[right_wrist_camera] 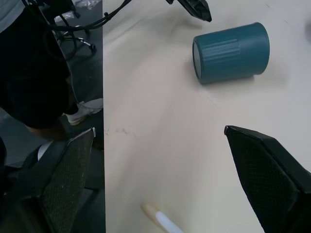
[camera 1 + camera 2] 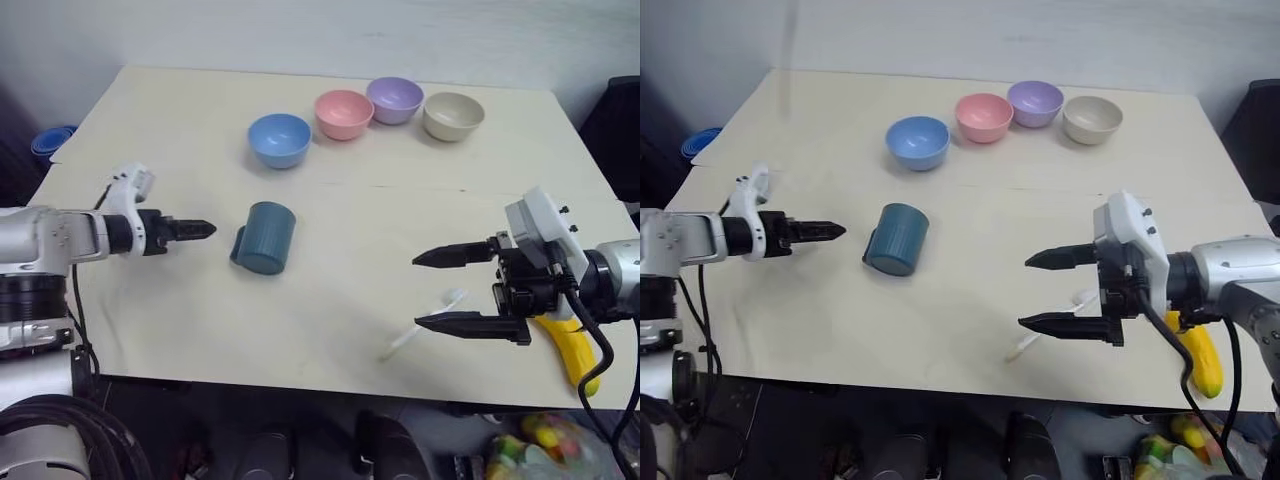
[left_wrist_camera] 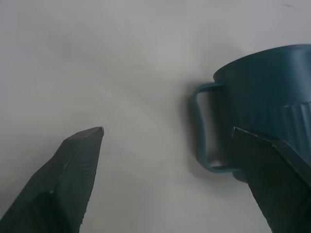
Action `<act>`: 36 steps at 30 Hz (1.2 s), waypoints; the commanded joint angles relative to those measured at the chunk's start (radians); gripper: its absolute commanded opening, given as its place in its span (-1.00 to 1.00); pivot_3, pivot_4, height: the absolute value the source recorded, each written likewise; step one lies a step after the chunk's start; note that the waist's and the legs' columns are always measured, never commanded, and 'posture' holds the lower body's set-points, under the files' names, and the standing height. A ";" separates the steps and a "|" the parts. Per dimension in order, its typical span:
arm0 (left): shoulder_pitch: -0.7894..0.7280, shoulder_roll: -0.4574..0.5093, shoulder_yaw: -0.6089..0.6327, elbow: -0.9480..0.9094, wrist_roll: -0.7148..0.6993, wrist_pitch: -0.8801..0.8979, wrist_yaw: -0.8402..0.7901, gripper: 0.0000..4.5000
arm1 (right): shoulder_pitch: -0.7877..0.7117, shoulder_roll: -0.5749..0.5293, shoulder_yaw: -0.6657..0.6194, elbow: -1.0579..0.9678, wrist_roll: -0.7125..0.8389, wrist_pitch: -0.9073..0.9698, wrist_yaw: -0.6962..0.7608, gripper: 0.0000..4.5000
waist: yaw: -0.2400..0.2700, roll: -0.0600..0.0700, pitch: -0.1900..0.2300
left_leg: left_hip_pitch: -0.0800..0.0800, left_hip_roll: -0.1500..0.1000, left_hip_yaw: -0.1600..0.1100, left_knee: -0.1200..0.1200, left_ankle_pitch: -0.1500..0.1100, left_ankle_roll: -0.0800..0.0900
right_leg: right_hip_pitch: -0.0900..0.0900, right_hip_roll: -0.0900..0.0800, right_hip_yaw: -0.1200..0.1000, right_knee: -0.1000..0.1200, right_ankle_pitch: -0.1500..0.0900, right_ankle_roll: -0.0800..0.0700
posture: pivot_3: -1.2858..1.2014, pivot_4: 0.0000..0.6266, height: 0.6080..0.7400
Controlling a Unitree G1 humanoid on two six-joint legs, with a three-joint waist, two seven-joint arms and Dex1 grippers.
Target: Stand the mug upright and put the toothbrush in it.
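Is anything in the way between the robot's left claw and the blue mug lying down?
No. Nothing visible lies between the left gripper and the mug, just bare table. The mug's handle faces the open gripper.

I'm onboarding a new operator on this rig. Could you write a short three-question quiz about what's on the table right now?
1. True or false: the mug stands upright.
2. Which lies closest to the right hand?
A. the blue bowl
B. the toothbrush
C. the purple bowl
3. Fill in: the left hand is open and holds ____.

Key:
1. False; it lies on its side, handle toward the left hand.
2. B
3. nothing; it sits just short of the mug.
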 commanded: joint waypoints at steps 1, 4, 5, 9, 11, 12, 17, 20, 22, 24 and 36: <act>-0.049 -0.017 -0.068 0.058 0.055 -0.097 -0.066 1.00 | 0.001 -0.011 -0.027 -0.012 0.001 -0.028 -0.030 0.98 | 0.000 0.000 0.000 | 0.000 0.001 0.001 0.000 0.000 0.000 | 0.000 0.000 0.000 0.000 0.000 0.000 | 0.03 -0.52 1.00; -0.092 -0.050 -0.130 0.143 0.107 -0.156 -0.106 1.00 | 0.030 -0.012 -0.044 -0.029 -0.003 -0.035 -0.058 0.98 | 0.002 0.000 0.000 | 0.000 0.001 0.001 0.001 0.000 0.000 | 0.000 0.000 0.000 0.000 0.000 0.000 | 0.03 -0.52 1.00; -0.106 -0.063 -0.145 0.174 0.124 -0.179 -0.113 1.00 | 0.041 -0.012 -0.050 -0.037 -0.002 -0.036 -0.067 0.98 | 0.006 0.000 0.000 | 0.000 0.001 0.001 0.001 0.000 0.000 | 0.000 0.000 0.000 0.000 0.000 0.000 | 0.03 -0.52 1.00; -0.163 -0.107 -0.164 0.283 0.166 -0.229 -0.158 1.00 | 0.077 -0.008 -0.076 -0.070 0.024 -0.033 -0.105 0.98 | 0.011 0.000 0.000 | 0.000 0.000 0.001 0.002 0.000 0.000 | 0.001 -0.001 0.000 0.001 0.000 0.001 | 0.03 -0.52 1.00; -0.179 -0.125 -0.180 0.321 0.194 -0.253 -0.178 1.00 | 0.094 -0.008 -0.088 -0.083 0.031 -0.032 -0.121 0.98 | 0.014 0.000 0.000 | 0.000 0.000 0.001 0.003 0.001 0.000 | 0.001 -0.001 0.000 0.001 0.001 0.001 | 0.03 -0.52 1.00; -0.185 -0.133 -0.186 0.336 0.206 -0.263 -0.188 1.00 | 0.101 -0.009 -0.093 -0.087 0.034 -0.032 -0.128 0.98 | 0.015 0.000 0.000 | 0.000 0.000 0.001 0.003 0.001 0.000 | 0.001 -0.001 0.000 0.001 0.001 0.001 | 0.03 -0.52 1.00; -0.244 -0.188 -0.228 0.425 0.261 -0.277 -0.242 1.00 | 0.130 -0.011 -0.114 -0.102 0.041 -0.037 -0.157 0.98 | 0.033 -0.001 0.000 | 0.000 0.000 0.001 0.005 0.001 0.001 | 0.002 -0.002 0.000 0.003 0.001 0.001 | 0.03 -0.52 1.00; -0.267 -0.215 -0.327 0.434 0.370 -0.398 -0.269 1.00 | 0.134 -0.004 -0.120 -0.110 0.049 -0.042 -0.183 0.98 | 0.036 -0.001 0.000 | 0.000 0.000 0.000 0.007 0.000 0.001 | 0.002 -0.002 0.000 0.004 0.001 0.001 | 0.03 -0.52 1.00; -0.275 -0.234 -0.369 0.455 0.432 -0.474 -0.263 1.00 | 0.133 0.005 -0.122 -0.115 0.057 -0.042 -0.205 0.98 | 0.041 0.000 -0.001 | 0.000 0.000 0.000 0.007 0.000 0.001 | 0.002 -0.003 0.000 0.004 0.001 0.001 | 0.03 -0.52 1.00; -0.285 -0.258 -0.360 0.477 0.441 -0.472 -0.273 0.82 | 0.137 0.007 -0.126 -0.121 0.064 -0.043 -0.221 1.00 | 0.046 0.000 -0.001 | 0.000 0.000 0.000 0.008 0.000 0.001 | 0.003 -0.003 0.000 0.004 0.001 0.001 | 0.03 -0.52 1.00; -0.284 -0.304 -0.263 0.542 0.466 -0.454 -0.228 -0.71 | 0.163 -0.013 -0.144 -0.124 0.092 -0.053 -0.260 1.00 | 0.045 0.000 -0.001 | -0.001 0.002 -0.001 0.012 -0.001 0.004 | 0.003 -0.003 0.000 0.006 0.001 0.001 | 0.03 -0.52 1.00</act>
